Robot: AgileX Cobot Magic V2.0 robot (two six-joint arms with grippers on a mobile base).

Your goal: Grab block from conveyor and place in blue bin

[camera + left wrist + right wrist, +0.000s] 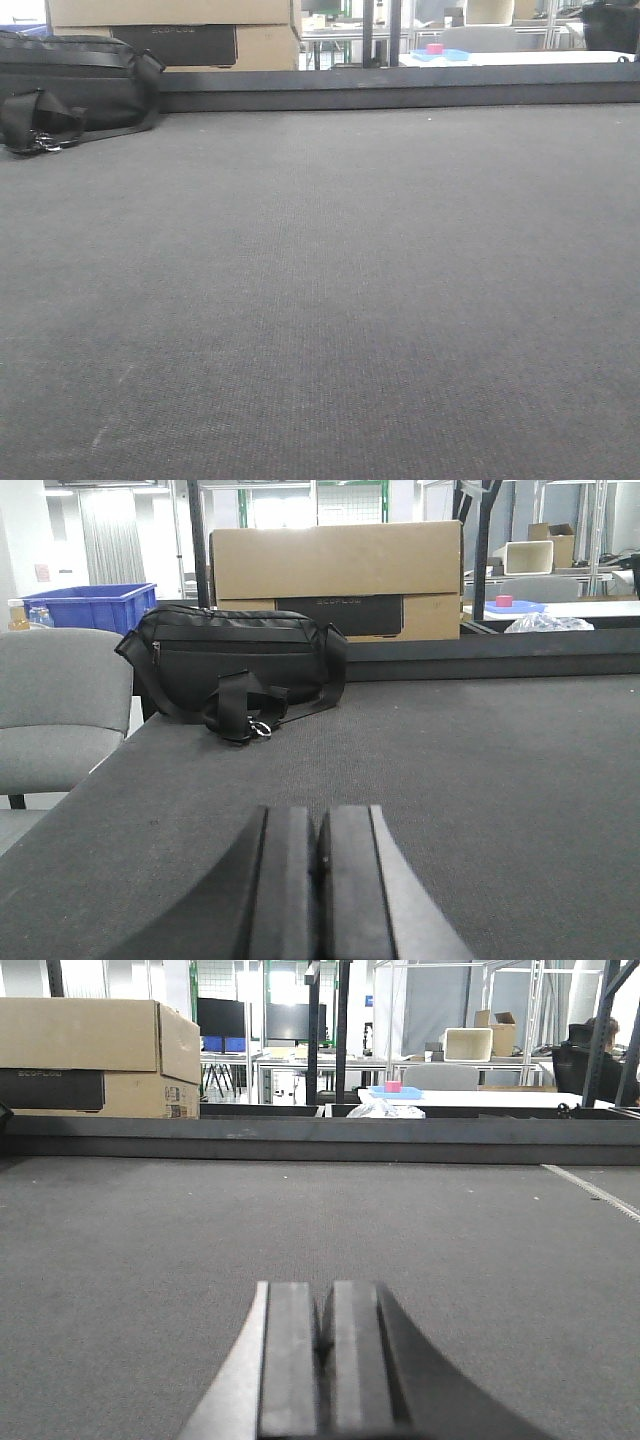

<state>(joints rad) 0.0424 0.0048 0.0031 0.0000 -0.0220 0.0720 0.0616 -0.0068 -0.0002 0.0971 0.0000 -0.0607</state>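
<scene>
Left claw [318,880] and right claw [325,1360] both pinched shut, empty, low over the conveyor [320,300], no block visible on it ahead of either; risk: late opening shoves an arriving block, or the black bag [235,665] ahead-left of left claw snags it.

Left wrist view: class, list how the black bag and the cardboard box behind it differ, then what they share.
The black bag is dark and soft, with a loose strap; the cardboard box is tan, rigid and straight-edged. The bag lies on the conveyor; the box stands beyond its rail. The box looks wider than the bag, though farther off. Both sit at the belt's far side.
</scene>
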